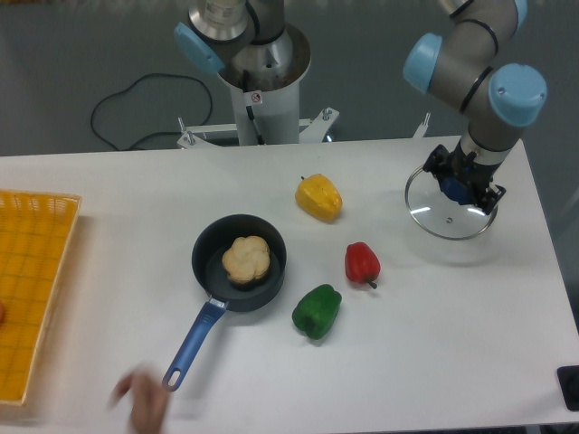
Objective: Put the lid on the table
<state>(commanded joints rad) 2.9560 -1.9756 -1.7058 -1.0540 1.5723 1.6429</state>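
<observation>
While the gripper (463, 187) grasps its blue knob from above, the lid (450, 206) hangs flat directly under it, close over the table (434, 344).

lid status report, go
Tool shut on the lid's blue knob. Lid low over the right end of the table; contact unclear. Nothing under it; red pepper well clear, blurred hand at front edge.

Saucepan (239, 263) holds cookie (246, 259); yellow pepper (318, 197) behind-right, red pepper (362, 263) right, green pepper (317, 311) front-right, tray (32, 289) far left.
</observation>
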